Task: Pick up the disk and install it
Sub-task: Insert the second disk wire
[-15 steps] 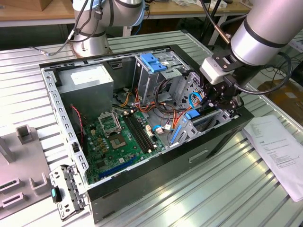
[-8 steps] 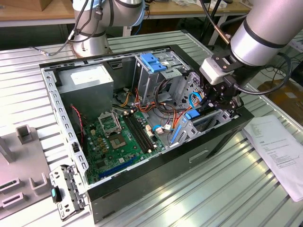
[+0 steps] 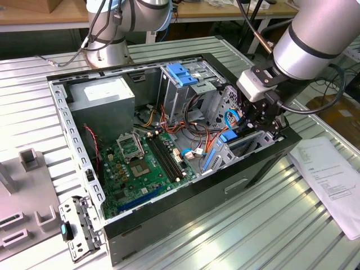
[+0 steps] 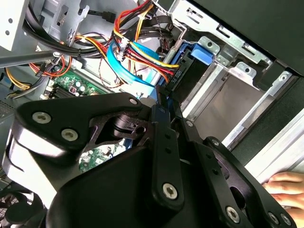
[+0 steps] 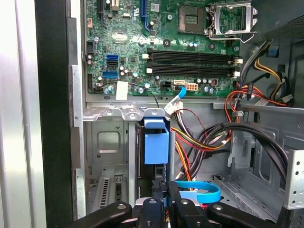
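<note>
Computer case (image 3: 264, 169), disk (image 5: 156, 142) on edge.

You had the open computer case (image 3: 169, 222) lying on its side on the ribbed metal table (image 3: 270, 225). Inside it, the green motherboard (image 3: 140, 169) lay flat, with the grey power supply (image 3: 104, 98) at the far left in the exterior view. A grey drive cage (image 3: 183, 90) with a blue latch (image 3: 181, 74) stood at the far side. Loose paper sheets (image 3: 329, 174) lay on the table to the exterior view's right, and a hinged metal bracket (image 3: 79, 228) stood open at the case's near left corner.
</note>
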`<state>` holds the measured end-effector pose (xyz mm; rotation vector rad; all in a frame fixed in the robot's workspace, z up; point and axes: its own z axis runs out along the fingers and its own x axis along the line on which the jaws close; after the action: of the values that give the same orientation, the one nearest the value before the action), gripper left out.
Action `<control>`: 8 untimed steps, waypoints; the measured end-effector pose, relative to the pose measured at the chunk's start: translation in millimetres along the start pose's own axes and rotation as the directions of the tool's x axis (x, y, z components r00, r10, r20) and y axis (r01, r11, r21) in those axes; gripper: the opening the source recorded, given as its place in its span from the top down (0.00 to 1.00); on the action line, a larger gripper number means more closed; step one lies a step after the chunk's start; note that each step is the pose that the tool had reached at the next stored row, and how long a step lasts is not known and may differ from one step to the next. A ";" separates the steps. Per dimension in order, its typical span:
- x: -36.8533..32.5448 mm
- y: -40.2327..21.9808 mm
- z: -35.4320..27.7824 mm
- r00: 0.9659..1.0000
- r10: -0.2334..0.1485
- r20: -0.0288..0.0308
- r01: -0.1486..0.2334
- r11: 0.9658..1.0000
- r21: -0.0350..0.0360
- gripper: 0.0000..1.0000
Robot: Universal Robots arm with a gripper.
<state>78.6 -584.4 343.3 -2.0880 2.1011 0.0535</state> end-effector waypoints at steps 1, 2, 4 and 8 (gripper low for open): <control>0.1 0.1 0.3 1.000 0.000 0.000 0.000 1.000 0.000 0.84; 0.2 0.1 0.7 1.000 0.000 0.001 0.000 1.000 0.000 0.84; 0.7 0.3 3.2 1.000 0.000 0.001 0.000 1.000 0.000 0.84; 1.1 0.4 4.1 1.000 0.000 0.001 0.000 1.000 0.000 0.76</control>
<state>78.6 -584.8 339.0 -2.0873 2.1004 0.0548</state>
